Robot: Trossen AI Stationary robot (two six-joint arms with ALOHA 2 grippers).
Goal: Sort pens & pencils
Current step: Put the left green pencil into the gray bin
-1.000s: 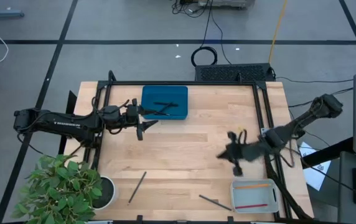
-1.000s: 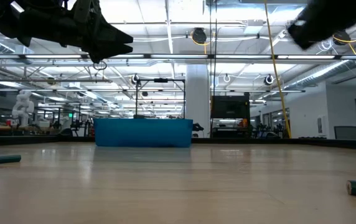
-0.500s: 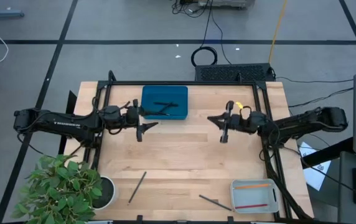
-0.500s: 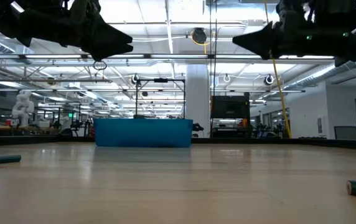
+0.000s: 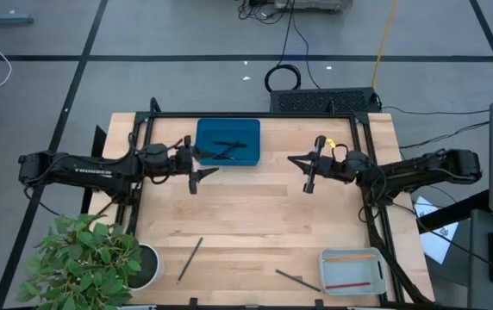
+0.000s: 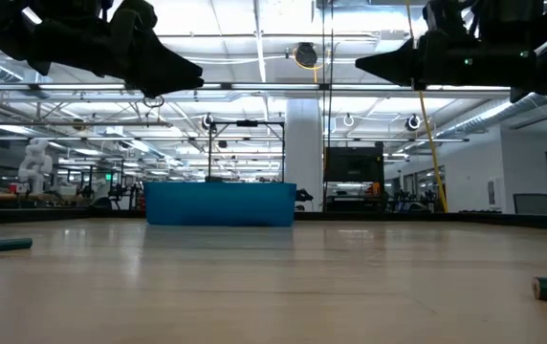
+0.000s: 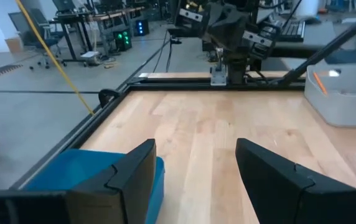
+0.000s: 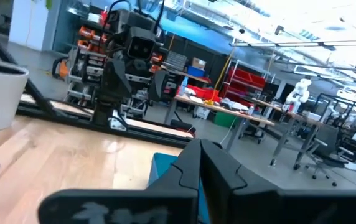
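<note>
High view shows your left gripper [image 5: 200, 170] spread wide and empty, hovering just beside the blue tray [image 5: 227, 141] where the pens [image 5: 226, 148] lie; your right gripper [image 5: 302, 166] is clenched on nothing, facing it across the wooden table [image 5: 255, 224]; nearer the front edge lie two loose dark sticks [image 5: 190, 258]; the pencils [image 5: 353, 257] rest in the clear bin [image 5: 351, 269], nearer than the right gripper.

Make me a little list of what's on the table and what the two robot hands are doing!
blue tray: far side, black pens inside
clear bin: near right corner, orange pencil and red pencil inside
loose sticks: two dark ones on the wood, and
left gripper: open, empty, beside blue tray
right gripper: shut, empty, mid-table
plant: near left corner
</note>
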